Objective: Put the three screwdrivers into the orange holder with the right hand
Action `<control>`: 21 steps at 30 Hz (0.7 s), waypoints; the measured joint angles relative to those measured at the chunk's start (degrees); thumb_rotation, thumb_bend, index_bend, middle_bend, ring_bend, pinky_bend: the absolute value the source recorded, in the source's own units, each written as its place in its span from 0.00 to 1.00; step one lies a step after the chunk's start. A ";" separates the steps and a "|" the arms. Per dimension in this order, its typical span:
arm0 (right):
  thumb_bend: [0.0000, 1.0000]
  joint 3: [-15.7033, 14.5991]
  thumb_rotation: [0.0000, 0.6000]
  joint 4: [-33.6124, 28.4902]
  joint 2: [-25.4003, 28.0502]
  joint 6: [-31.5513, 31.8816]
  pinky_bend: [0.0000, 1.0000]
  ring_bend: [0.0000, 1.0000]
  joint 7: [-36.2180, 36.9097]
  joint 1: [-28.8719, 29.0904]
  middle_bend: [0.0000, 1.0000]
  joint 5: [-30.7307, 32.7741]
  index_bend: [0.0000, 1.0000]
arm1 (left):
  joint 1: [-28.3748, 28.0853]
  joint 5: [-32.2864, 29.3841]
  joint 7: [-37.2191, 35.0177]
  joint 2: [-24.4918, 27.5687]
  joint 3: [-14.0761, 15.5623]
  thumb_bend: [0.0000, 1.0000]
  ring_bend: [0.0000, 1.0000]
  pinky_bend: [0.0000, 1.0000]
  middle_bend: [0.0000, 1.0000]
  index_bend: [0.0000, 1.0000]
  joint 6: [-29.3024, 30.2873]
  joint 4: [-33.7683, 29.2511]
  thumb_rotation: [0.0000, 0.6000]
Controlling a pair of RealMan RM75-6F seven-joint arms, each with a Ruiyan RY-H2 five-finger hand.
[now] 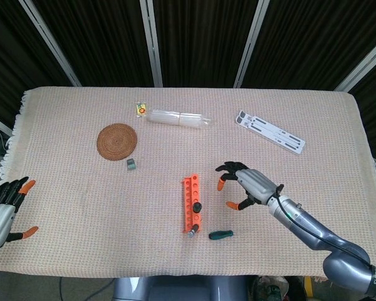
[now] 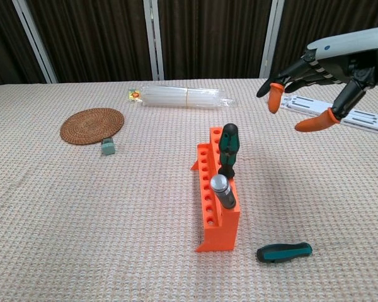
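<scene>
Screwdrivers' orange holder (image 2: 215,200) on beige woven cloth (image 1: 69,188), dark curtains (image 1: 194,37) behind; right hand (image 1: 247,185) spread, empty.

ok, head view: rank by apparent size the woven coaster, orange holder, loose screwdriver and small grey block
Largest to smallest as they look in the head view:
1. woven coaster
2. orange holder, longer than the coaster is wide but narrow, so those two are close
3. loose screwdriver
4. small grey block
</scene>
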 measured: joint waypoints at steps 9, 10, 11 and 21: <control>0.21 -8.15 1.00 0.90 2.60 7.84 0.00 0.00 -12.90 2.36 0.12 -0.51 0.43 | 0.20 -0.14 0.35 0.09 0.01 0.02 0.00 0.00 0.00 0.04 0.18 -0.16 1.00; 0.21 -9.26 1.00 0.94 2.74 8.87 0.00 0.00 -14.48 2.53 0.12 -0.51 0.43 | 0.21 -0.19 0.39 0.09 0.02 0.02 0.00 0.00 0.00 0.04 0.15 -0.17 1.00; 0.20 -10.76 1.00 0.99 2.90 10.25 0.00 0.00 -16.52 2.74 0.12 -0.55 0.43 | 0.22 -0.23 0.44 0.10 0.02 0.02 0.00 0.00 0.00 0.04 0.11 -0.18 1.00; 0.05 -21.02 1.00 2.18 1.17 22.13 0.00 0.00 -27.20 2.75 0.09 -4.22 0.43 | 0.46 -0.09 0.61 0.27 0.20 0.02 0.00 0.00 0.00 0.04 0.29 -0.40 1.00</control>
